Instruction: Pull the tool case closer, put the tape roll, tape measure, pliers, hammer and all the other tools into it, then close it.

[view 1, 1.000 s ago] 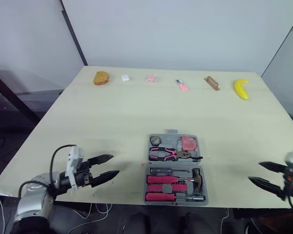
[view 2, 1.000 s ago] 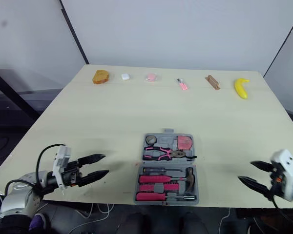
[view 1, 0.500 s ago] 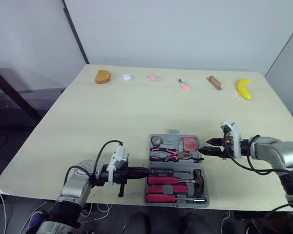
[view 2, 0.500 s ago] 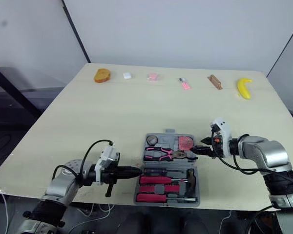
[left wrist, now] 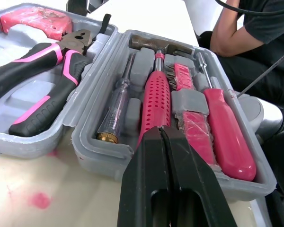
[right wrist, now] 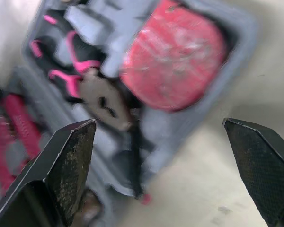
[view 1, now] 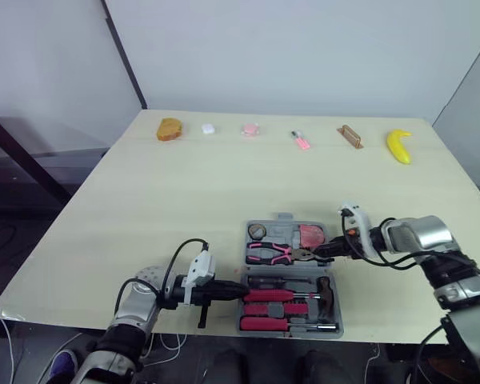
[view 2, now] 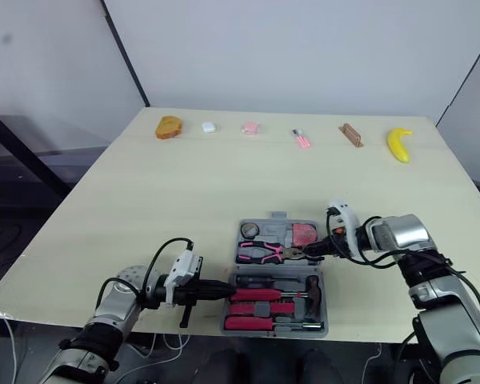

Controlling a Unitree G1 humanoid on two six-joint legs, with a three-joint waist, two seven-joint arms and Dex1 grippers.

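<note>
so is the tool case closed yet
No, the tool case lies open flat, with the pliers and hammer showing in its trays.

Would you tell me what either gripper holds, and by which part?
Nothing: left gripper is shut empty at the tool case; right gripper is open.

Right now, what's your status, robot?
Left gripper shut, beside tool case. Right gripper open, at its right edge. Case open, tools inside. Nothing blocking.

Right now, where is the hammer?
In the left eye view the hammer lies in the tool case, near half, head to the robot's right, handle end beside the left gripper; the pliers lie just beyond.
</note>
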